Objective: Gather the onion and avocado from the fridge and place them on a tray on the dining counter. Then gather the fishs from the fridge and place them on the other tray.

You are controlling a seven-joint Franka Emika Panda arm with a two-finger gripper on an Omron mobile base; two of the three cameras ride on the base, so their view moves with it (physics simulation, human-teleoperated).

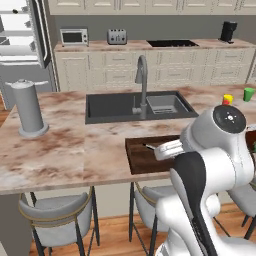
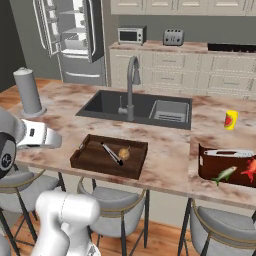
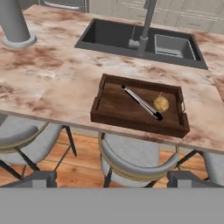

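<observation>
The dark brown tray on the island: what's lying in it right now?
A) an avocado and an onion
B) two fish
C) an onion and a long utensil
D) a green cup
C: the golden-brown onion rests in the dark brown tray beside a long thin utensil.

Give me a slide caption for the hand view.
Onion and a slim utensil lie in the dark wooden tray on the marbled dining counter, near the sink.

Kitchen, sink, fridge, toaster
</observation>
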